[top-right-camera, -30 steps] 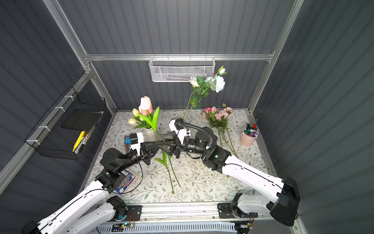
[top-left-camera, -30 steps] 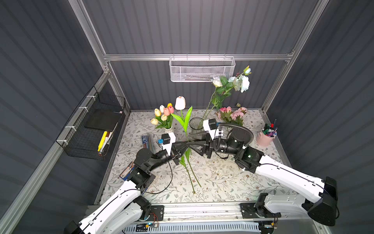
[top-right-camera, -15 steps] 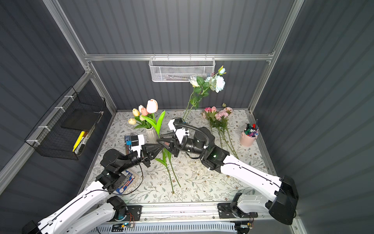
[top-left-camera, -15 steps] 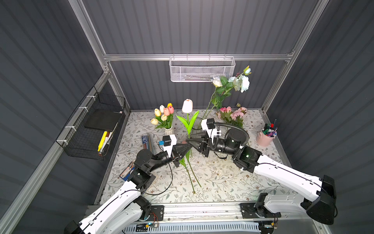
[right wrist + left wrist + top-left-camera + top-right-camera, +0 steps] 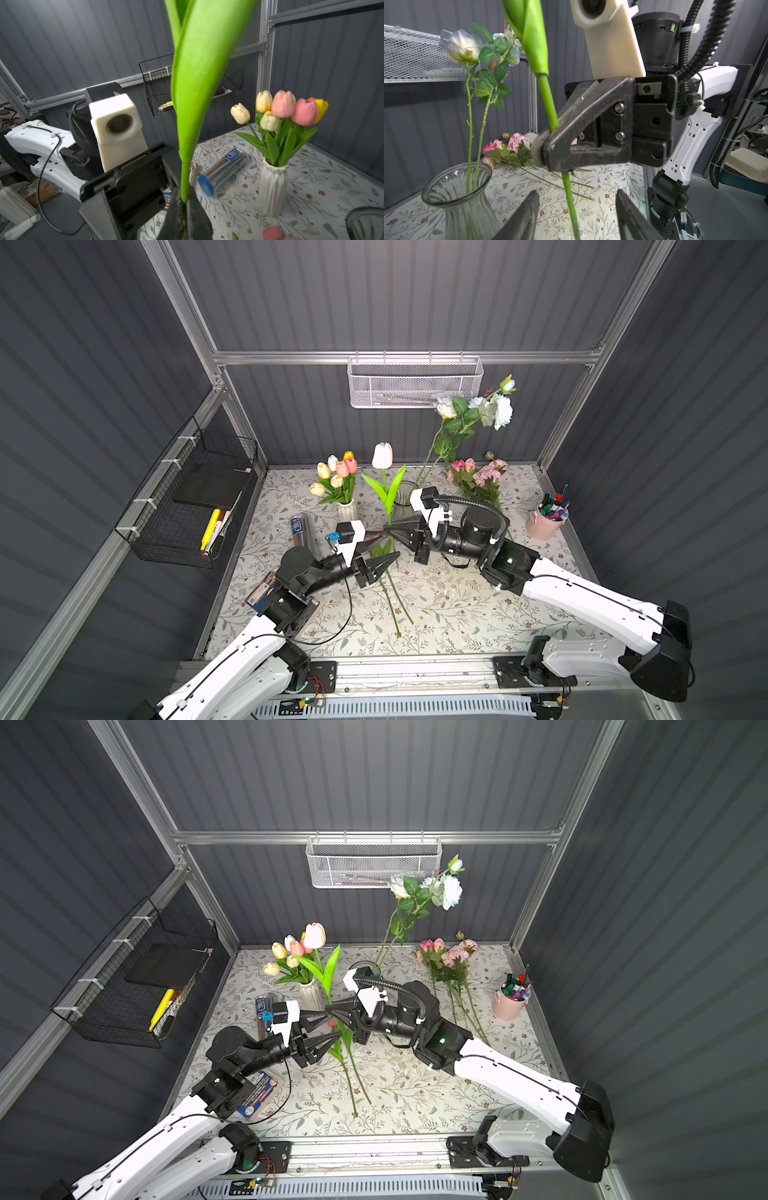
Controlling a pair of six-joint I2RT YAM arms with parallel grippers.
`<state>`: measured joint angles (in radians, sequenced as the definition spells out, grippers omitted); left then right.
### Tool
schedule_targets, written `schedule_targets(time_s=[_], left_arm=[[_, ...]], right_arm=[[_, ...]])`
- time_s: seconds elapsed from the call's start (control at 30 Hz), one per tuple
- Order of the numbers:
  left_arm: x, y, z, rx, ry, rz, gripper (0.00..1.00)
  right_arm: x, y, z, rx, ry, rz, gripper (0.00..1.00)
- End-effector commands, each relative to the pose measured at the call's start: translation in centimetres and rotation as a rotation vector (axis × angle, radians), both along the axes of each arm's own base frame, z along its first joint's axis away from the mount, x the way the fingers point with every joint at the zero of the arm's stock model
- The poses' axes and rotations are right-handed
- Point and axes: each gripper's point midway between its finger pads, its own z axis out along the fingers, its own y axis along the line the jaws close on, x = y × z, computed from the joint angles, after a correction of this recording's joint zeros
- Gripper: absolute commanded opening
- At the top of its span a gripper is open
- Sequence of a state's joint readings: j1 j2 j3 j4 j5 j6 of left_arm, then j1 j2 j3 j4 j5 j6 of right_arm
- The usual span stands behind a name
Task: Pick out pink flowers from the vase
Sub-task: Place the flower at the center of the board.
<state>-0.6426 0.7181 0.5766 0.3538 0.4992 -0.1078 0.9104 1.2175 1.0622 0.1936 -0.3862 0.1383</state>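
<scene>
- The right gripper (image 5: pixel 388 529) clamps a lifted pale pink tulip (image 5: pixel 382 455) by its stem; the left gripper (image 5: pixel 576 195) stands apart around it.
- The pink roses (image 5: pixel 482 475) lie on the desk (image 5: pixel 457 614); two pink tulips (image 5: pixel 347 467) are left in the white vase (image 5: pixel 345 512).

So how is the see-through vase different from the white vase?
The glass vase is clear, so you see stems inside; the white vase hides them. The glass vase holds two tall stems of white and pale blue roses; the white vase holds a short bunch of cream, yellow and pink tulips. Both are ribbed and stand upright on the flowery table.
</scene>
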Motion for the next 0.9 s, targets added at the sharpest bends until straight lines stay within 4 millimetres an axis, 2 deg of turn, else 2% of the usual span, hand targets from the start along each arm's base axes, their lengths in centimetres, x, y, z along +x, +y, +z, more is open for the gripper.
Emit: schedule_targets(time_s=[0.0, 0.07, 0.23, 0.33, 0.47, 0.63, 0.73, 0.87], left_arm=[[0.5, 2.0, -0.1, 0.072, -0.051, 0.139, 0.6], [1.1, 3.8, -0.4, 0.094, -0.064, 0.252, 0.6], [2.8, 9.0, -0.9, 0.127, -0.049, 0.555, 0.6], [3.0, 10.4, -1.1, 0.127, -0.049, 0.632, 0.59], [3.1, 11.0, -0.8, 0.11, -0.06, 0.662, 0.59], [2.9, 10.9, -0.8, 0.106, -0.064, 0.652, 0.59], [2.7, 10.7, -0.8, 0.103, -0.079, 0.634, 0.59], [2.5, 10.6, -0.6, 0.1, -0.097, 0.624, 0.59]], right_arm=[[1.0, -1.8, -1.8, -0.16, -0.008, -0.098, 0.0], [1.1, -2.3, -4.5, -0.266, 0.043, -0.115, 0.0], [1.4, -4.2, -13.1, -0.544, 0.273, -0.191, 0.0], [1.3, -5.3, -16.7, -0.65, 0.388, -0.279, 0.0], [1.3, -5.9, -19.6, -0.71, 0.557, -0.381, 0.0], [1.6, -5.2, -23.9, -0.796, 0.719, -0.45, 0.0], [1.9, -4.3, -26.0, -0.821, 0.784, -0.467, 0.0], [3.1, -3.7, -27.8, -0.843, 0.804, -0.523, 0.0]])
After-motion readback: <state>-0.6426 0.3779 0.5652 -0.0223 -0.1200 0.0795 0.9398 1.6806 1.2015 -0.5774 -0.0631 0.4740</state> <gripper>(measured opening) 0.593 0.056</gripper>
